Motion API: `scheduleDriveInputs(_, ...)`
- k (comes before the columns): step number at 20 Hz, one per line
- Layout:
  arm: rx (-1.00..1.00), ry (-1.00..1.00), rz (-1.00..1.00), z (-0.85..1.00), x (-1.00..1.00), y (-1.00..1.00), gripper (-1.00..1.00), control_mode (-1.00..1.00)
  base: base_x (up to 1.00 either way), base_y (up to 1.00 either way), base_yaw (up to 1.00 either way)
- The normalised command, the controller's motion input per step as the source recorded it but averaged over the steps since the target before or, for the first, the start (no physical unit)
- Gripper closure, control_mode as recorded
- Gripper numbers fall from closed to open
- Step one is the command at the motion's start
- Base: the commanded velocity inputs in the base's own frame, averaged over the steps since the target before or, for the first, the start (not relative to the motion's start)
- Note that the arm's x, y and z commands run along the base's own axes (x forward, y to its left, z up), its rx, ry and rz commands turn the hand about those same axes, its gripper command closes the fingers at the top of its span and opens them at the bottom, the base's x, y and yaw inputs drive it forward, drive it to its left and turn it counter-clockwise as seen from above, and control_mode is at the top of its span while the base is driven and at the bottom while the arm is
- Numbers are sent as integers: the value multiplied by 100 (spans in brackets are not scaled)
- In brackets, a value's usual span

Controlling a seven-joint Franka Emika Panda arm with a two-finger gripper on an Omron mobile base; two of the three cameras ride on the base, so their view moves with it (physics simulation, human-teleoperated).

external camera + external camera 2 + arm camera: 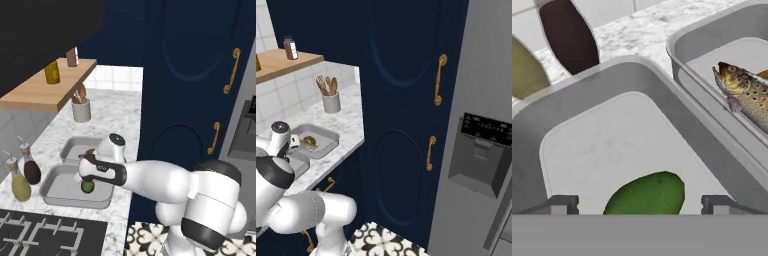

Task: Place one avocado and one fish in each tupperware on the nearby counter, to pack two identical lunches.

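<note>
While the gripper [640, 204] hung over the near tupperware [55, 187], its fingers [561, 204] stood apart around the avocado [646, 195]; contact could not be told. A fish [746, 95] lay in the far tupperware [712, 35]. Released high, the avocado could roll out onto the surface [115, 112].

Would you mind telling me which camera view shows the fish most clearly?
The hand view: the fish lies in the farther tupperware, its speckled head and body plain. The right base view shows it as a small brown shape in that container. In the left base view, the arm mostly hides it.
</note>
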Motion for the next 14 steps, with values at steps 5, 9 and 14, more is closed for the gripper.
scheduleDriveInputs(5, -1, -13, -8, 53, -81, -21, -100, -100, 0, 0, 0)
scheduleDriveInputs(9, 0, -21, -18, 94, -91, -90, -100, -100, 0, 0, 0)
scheduleDriveInputs(14, 0, -6, -34, 98, -44, -82, -100, -100, 0, 0, 0)
